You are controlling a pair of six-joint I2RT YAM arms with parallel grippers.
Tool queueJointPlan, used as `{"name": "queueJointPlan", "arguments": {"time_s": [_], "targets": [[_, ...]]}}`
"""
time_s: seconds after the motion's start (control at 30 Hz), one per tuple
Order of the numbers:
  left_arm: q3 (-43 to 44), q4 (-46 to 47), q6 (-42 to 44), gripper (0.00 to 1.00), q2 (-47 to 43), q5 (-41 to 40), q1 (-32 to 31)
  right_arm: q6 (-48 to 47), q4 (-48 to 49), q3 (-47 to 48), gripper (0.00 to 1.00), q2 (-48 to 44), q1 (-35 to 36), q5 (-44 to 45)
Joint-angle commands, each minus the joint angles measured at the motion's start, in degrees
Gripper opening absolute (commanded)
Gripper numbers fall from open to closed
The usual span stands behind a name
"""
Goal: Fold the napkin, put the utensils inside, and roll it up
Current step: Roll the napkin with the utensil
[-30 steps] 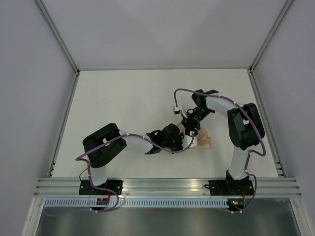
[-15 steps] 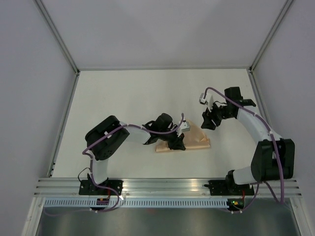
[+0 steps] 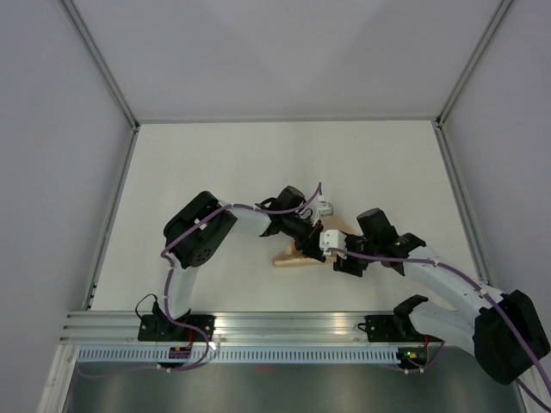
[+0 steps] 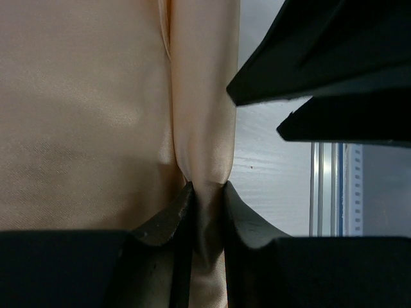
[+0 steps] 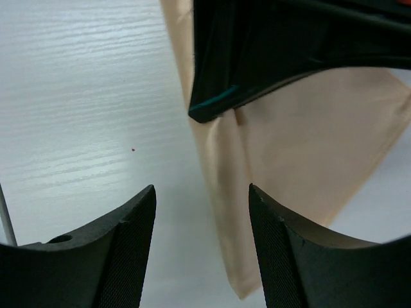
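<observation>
Pinching a raised fold of the napkin (image 4: 96, 115) in a narrow grip, the left tool (image 4: 207, 192) holds the cloth at its middle crease. The napkin lies folded on the white surface (image 5: 77, 77), a little right of centre and toward the near edge. Just beside the left one, the right tool (image 5: 202, 212) stands wide and empty, poised over the napkin's edge and gripping nothing.
</observation>
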Motion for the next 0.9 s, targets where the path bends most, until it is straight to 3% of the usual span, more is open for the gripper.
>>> {"name": "queueJointPlan", "arguments": {"time_s": [0.0,0.17,0.47,0.57,0.67,0.7,0.77,0.87], "targets": [[-1.3,-13.6,-1.1,0.02,6.0,-5.4,-0.3,0.4,10.6,-3.3,0.65,0.8,5.0,8.5],[-0.3,-15.2,-1.0,0.02,7.1,-5.5,0.2,1.0,17.6,-5.9,0.66,2.7,9.4,13.0],[0.4,-15.7,-1.1,0.02,8.2,-4.5,0.6,1.4,22.0,-5.6,0.64,8.9,15.0,16.5],[0.5,-15.7,-1.2,0.02,8.5,-4.3,0.8,1.6,22.9,-5.9,0.54,10.4,16.2,17.5],[0.6,-15.7,-1.1,0.02,8.6,-3.8,0.8,1.8,23.6,-6.1,0.35,11.8,16.3,18.0],[0.6,-15.7,-1.1,0.03,8.5,-3.5,0.8,1.8,23.7,-6.2,0.24,12.2,16.3,18.1],[0.4,-15.6,-0.9,0.07,8.2,-3.5,0.8,2.0,23.3,-6.3,0.19,12.7,16.3,18.0],[-1.2,-12.4,-0.9,0.20,6.2,-2.4,1.3,2.1,22.6,-6.5,0.09,12.8,16.3,17.8]]}}
